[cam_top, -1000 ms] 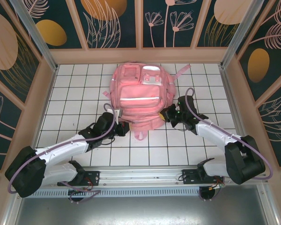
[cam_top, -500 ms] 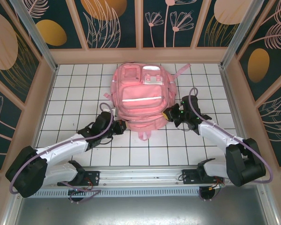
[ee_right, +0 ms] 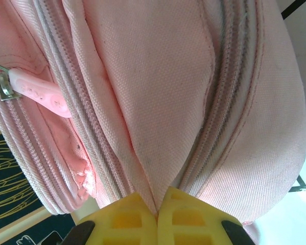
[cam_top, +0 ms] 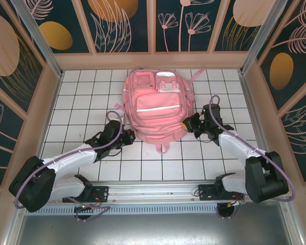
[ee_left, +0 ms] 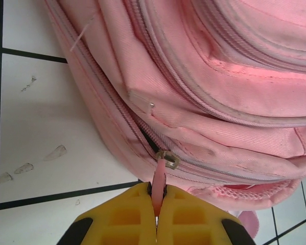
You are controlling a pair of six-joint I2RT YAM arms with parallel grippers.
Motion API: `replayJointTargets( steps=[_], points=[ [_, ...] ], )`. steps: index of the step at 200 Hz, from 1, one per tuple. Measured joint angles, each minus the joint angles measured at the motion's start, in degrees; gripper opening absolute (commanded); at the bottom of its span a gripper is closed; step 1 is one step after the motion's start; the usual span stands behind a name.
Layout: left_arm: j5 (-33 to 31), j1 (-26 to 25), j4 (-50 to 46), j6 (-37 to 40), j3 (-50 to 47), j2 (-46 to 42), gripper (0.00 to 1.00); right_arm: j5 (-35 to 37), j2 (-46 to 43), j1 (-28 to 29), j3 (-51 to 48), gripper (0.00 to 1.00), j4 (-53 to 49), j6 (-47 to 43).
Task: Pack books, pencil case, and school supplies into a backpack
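Note:
The pink backpack [cam_top: 155,104] lies flat in the middle of the white tiled table, pockets up. My left gripper [cam_top: 128,136] is at its near-left corner, shut on the pink zipper pull tab [ee_left: 158,185] below the metal slider [ee_left: 168,158]; the left wrist view has the yellow fingers [ee_left: 122,219] pressed together round the tab. My right gripper [cam_top: 187,124] is at the near-right side, shut on a pinched fold of backpack fabric [ee_right: 155,153]. A second pink zipper pull [ee_right: 40,94] hangs free there. The books, pencil case and school supplies are out of view.
Patterned wall panels and wooden edges [cam_top: 55,92] enclose the tiled floor [cam_top: 81,102] on three sides. A metal rail [cam_top: 158,191] runs along the near edge between the arm bases. A pink strap [cam_top: 198,77] trails from the backpack's far right.
Both grips held. The right gripper drew slightly right and the left slightly left. The backpack's near end shifted slightly right.

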Motion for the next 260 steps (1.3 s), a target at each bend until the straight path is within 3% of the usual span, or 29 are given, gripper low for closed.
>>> replayJointTargets(
  steps=[56, 67, 82, 99, 108, 128, 153, 194, 230, 260],
  points=[
    [0.46, 0.42, 0.07, 0.17, 1.05, 2.19, 0.0, 0.15, -0.09, -3.8, 0.24, 0.0, -3.43, -3.96],
    [1.22, 0.39, 0.22, 0.5, 1.14, 2.47, 0.0, 0.31, -0.07, -4.35, 0.68, 0.13, -4.42, -4.7],
    [2.25, 0.42, 0.42, 1.27, 1.66, 3.41, 0.0, 1.33, 0.11, -4.66, 2.03, 0.42, -6.45, -6.62],
    [2.78, 0.76, 0.46, 2.16, 2.1, 4.59, 0.0, 5.16, 0.07, -6.01, 4.0, 0.57, -8.7, -10.49],
    [3.34, 0.9, 0.5, 2.58, 2.21, 5.18, 0.0, 7.96, -0.33, -6.49, 5.03, 0.6, -9.88, -12.04],
    [4.2, 0.9, 0.85, 3.54, 2.27, 6.16, 0.0, 13.86, -2.4, -6.99, 7.63, 0.59, -12.24, -17.14],
    [4.7, 0.87, 1.4, 4.48, 2.27, 6.47, 0.0, 19.65, 0.79, -8.24, 16.61, 0.46, -14.71, -23.47],
    [5.42, 0.76, 1.7, 5.64, 2.27, 6.54, 0.0, 20.52, 23.61, -11.1, 37.13, 0.34, -15.65, -29.05],
    [5.66, -0.79, 1.64, 6.49, 2.51, 6.58, 0.0, 16.87, 47.71, -9.57, 58.18, 0.34, -22.27, -34.45],
    [5.57, -3.02, 1.42, 6.71, 3.82, 7.61, 0.0, 11.98, 59.12, -6.8, 72.57, 0.36, -29.81, -38.62]
  ],
)
